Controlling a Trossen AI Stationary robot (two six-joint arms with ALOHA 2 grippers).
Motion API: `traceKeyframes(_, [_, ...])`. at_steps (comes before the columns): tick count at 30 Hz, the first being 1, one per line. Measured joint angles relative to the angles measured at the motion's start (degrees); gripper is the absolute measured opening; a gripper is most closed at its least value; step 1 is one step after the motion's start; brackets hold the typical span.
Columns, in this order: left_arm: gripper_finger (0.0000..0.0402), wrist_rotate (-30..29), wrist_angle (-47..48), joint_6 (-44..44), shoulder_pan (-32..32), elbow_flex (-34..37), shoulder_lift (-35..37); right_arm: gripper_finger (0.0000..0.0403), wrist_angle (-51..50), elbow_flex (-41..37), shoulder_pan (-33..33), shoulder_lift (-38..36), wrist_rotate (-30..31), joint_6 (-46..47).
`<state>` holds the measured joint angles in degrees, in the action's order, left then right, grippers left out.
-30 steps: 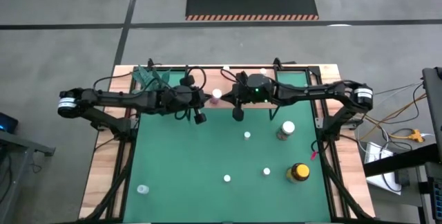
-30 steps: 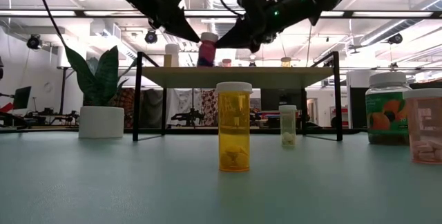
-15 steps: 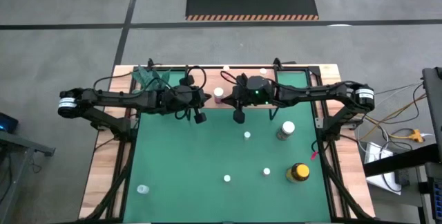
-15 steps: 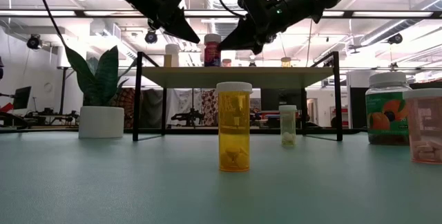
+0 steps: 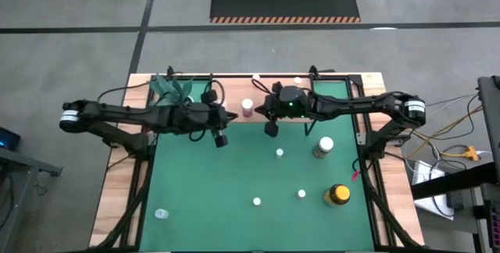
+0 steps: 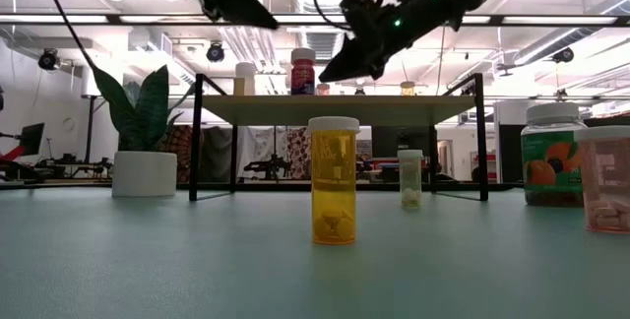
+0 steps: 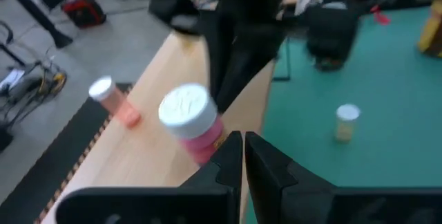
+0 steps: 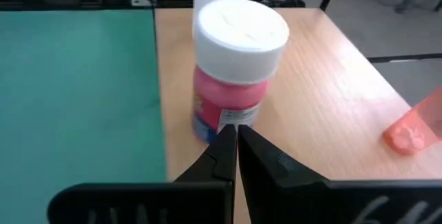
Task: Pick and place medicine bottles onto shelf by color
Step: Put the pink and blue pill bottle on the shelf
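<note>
A pink, white-capped medicine bottle (image 5: 247, 107) (image 8: 235, 72) stands upright on its base on the light-wood shelf (image 6: 345, 109). My right gripper (image 5: 257, 109) (image 8: 233, 133) is shut, its tips low beside the bottle on the bottle's right. My left gripper (image 5: 232, 115) (image 6: 268, 22) is shut, to the bottle's left and above it, apart from it. More bottles stand on the green mat: an orange one (image 6: 334, 181), a small white one (image 6: 409, 179), a greenish jar (image 5: 323, 146) and a dark brown yellow-lidded jar (image 5: 337, 195). My right gripper's shut fingertips (image 8: 222, 140) come slanting down from the table's right at the pink bottle's lower side wall (image 8: 228, 117). Whether they touch it, I cannot tell. The bottle stands upright on the shelf board.
Other small bottles are on the shelf, one pale (image 6: 243, 78) and one peach-coloured (image 8: 413, 128). A white pot with a green plant (image 6: 144, 152) stands at the far left. Two white-capped bottles (image 5: 301, 194) (image 5: 161, 214) stand nearer the front of the mat.
My left gripper has drawn back from the pink bottle, up and toward the table's left edge, staying shut. The bottle, tilted between both shut grippers a second ago, now stands upright on the shelf. My right gripper has tipped its fingers slightly further down beside the bottle.
</note>
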<state>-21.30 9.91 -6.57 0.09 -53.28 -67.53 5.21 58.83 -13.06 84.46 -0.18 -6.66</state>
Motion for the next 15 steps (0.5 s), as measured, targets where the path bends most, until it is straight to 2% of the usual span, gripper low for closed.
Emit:
traceKeyframes(6, [0.0002, 0.00, 0.10, -0.04, -2.24, 0.24, 4.18, 0.0009, 8.89, 0.00, 0.07, 3.21, -0.22, -0.49])
traceKeyframes(15, [0.0002, 0.09, -1.78, 0.24, -3.90, 4.14, 7.84, 0.0009, 10.25, 0.00, 0.07, 3.05, 0.21, -0.42])
